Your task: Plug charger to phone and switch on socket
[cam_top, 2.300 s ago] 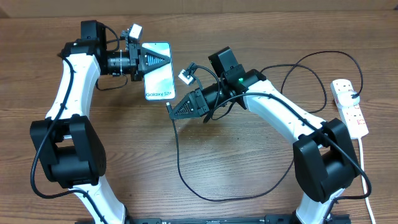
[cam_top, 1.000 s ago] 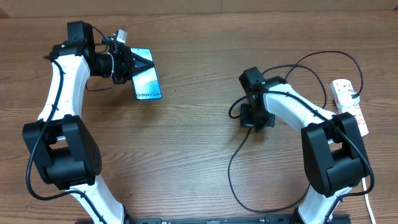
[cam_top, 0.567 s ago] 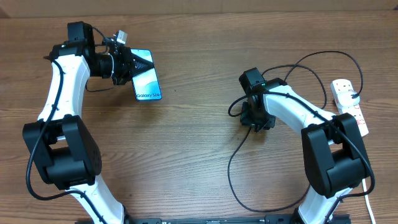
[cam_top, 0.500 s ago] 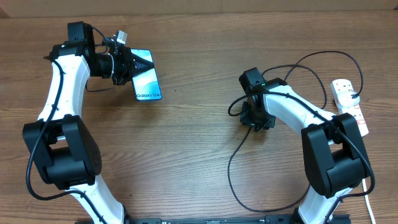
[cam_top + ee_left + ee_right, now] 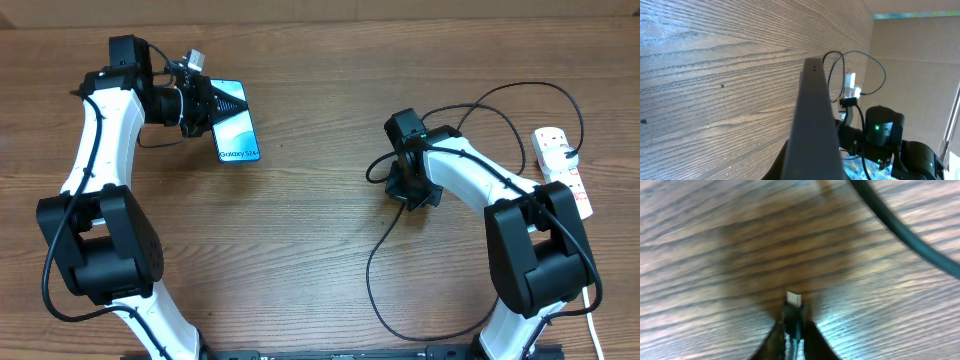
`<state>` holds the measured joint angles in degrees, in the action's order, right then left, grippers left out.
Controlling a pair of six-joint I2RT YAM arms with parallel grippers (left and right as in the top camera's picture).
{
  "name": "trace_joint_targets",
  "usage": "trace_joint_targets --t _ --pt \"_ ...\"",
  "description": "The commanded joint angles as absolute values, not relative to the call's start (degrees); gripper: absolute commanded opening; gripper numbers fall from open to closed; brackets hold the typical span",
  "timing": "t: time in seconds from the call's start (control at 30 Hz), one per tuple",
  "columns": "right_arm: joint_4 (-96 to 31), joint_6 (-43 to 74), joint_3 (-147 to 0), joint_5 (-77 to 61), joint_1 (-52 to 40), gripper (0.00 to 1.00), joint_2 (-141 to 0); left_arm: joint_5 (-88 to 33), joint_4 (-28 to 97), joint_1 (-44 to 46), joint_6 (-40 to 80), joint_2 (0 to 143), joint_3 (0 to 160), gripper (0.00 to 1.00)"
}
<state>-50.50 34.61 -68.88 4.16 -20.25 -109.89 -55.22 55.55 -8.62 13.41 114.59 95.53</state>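
My right end effector (image 5: pixel 794 325) is closed on the small connector tip (image 5: pixel 794 300) of the thin black charger cable (image 5: pixel 372 270), near the wooden tabletop (image 5: pixel 300 240). My left end effector (image 5: pixel 215 103) pinches the slim blue-screened phone (image 5: pixel 238 135), well apart. I'd square tip to port before pushing.

I count one phone (image 5: pixel 238 135) at the far left, one charger (image 5: pixel 368 270) looping over the right side, and one socket (image 5: pixel 565 175) at the right edge with one white plug (image 5: pixel 570 152) in it. Two arms are mine: my left arm (image 5: pixel 95 130) and my right arm (image 5: pixel 470 180). One table (image 5: pixel 300 230).
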Motion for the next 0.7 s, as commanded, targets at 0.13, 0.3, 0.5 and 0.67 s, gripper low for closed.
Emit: trace_joint_targets --t 0.13,0.3,0.5,0.67 --pt "-49.5 35.2 -68.2 1.0 -20.1 0.04 -110.7 -56.3 55.6 -8.2 13.7 115.0 95.7 0.04" --pt "-48.7 35.2 -68.2 1.0 -20.1 0.21 -110.7 -56.3 55.6 -8.2 13.7 115.0 95.7 0.04" --pt "-48.7 35.2 -68.2 1.0 -20.1 0.13 -110.7 -56.3 55.6 -8.2 13.7 115.0 95.7 0.04" --pt "-48.2 35.0 -68.2 -0.9 -20.1 0.04 -110.7 -56.4 55.6 -8.2 13.7 115.0 95.7 0.04"
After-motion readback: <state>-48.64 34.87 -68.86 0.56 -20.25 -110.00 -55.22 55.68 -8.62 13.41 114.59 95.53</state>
